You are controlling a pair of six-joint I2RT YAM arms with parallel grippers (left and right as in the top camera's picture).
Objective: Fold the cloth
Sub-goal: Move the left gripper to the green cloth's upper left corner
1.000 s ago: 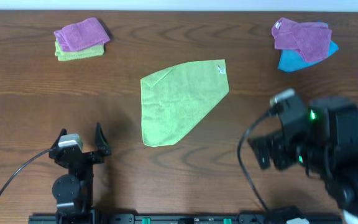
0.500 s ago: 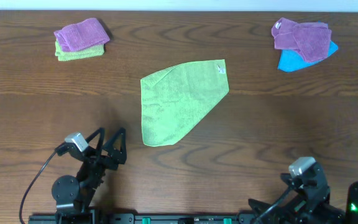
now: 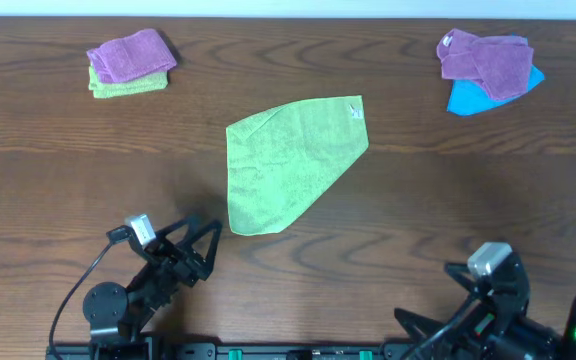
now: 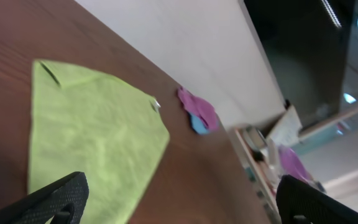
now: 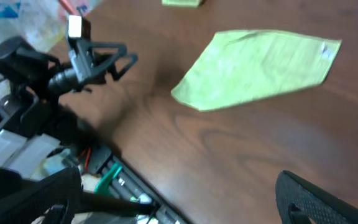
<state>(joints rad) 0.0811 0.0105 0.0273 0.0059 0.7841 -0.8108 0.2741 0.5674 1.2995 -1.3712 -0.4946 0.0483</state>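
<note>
- The lime-green square microfibre cloth (image 3: 288,165) lies flat mid-table, white tag (image 3: 355,110) at its far right corner, placed where both my arms can reach it.
- My left gripper (image 3: 200,240) and right gripper (image 5: 179,196) sit at the near edge, jaws spread wide, holding nothing.
- Overhead, my right fingers are hard to make out; I cannot tell whether the cloth is already doubled.

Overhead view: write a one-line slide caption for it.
Cloth lies flat on the table; left gripper and right gripper sit open near the front edge, neither touching it.
</note>
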